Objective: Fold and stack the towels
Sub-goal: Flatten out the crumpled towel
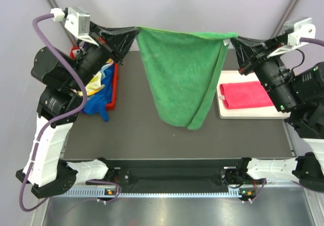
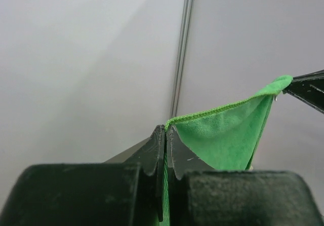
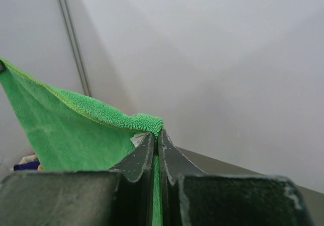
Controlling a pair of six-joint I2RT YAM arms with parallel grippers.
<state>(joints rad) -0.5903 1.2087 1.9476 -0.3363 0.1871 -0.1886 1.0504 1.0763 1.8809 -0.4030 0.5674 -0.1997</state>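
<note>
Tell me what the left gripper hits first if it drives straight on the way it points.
Apart from the green towel it pinches, the left gripper would probably meet the grey back wall first, near the post. The right gripper sits off to one side of that line; depth is unclear.

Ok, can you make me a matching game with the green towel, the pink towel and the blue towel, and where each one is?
Things:
1. green towel
2. pink towel
3. blue towel

Places:
A. folded on the white tray
B. crumpled in the red bin
C. stretched in the air between the left tool and the right tool

Pairs: 1-C, 2-A, 3-B.
</note>
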